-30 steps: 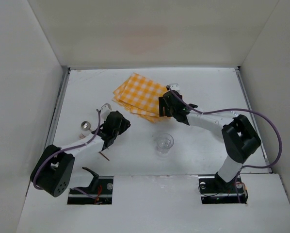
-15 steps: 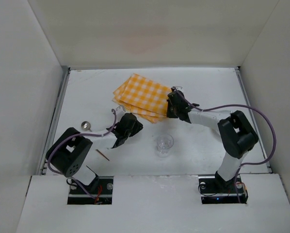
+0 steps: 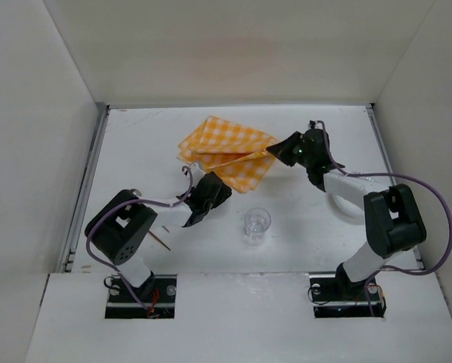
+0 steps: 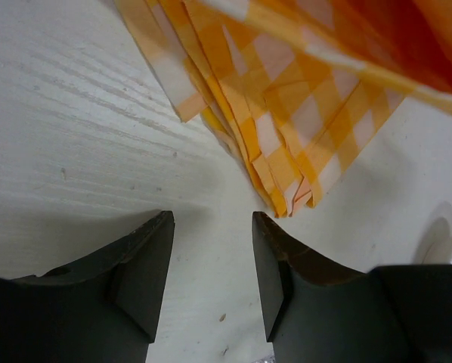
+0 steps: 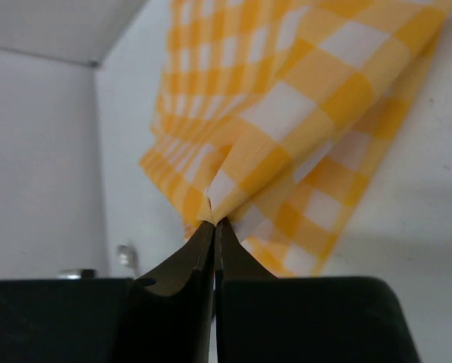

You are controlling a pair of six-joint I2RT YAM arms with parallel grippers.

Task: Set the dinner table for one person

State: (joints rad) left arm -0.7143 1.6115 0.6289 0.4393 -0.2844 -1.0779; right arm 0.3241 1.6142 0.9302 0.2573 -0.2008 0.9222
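An orange-and-white checked cloth point(image 3: 230, 144) lies folded at the back middle of the white dinner table point(image 3: 135, 144). My right gripper point(image 3: 275, 153) is shut on one corner of the cloth's top layer and holds it raised to the right. In the right wrist view the jaws point(image 5: 214, 223) pinch that corner while the cloth point(image 5: 301, 98) hangs away from them. My left gripper point(image 3: 215, 185) is just in front of the cloth's near corner. It point(image 4: 211, 223) stands open over bare table with nothing between its fingers, the folded cloth edges point(image 4: 286, 98) a short way ahead.
A clear glass point(image 3: 255, 224) stands upright near the table's middle front. A thin wooden stick point(image 3: 162, 241) lies by the left arm's base. White walls close in the table on the left, back and right.
My right gripper shut on the cloth's corner and moved up, lifting the top layer. My left gripper moved right and closer to the cloth's near corner.
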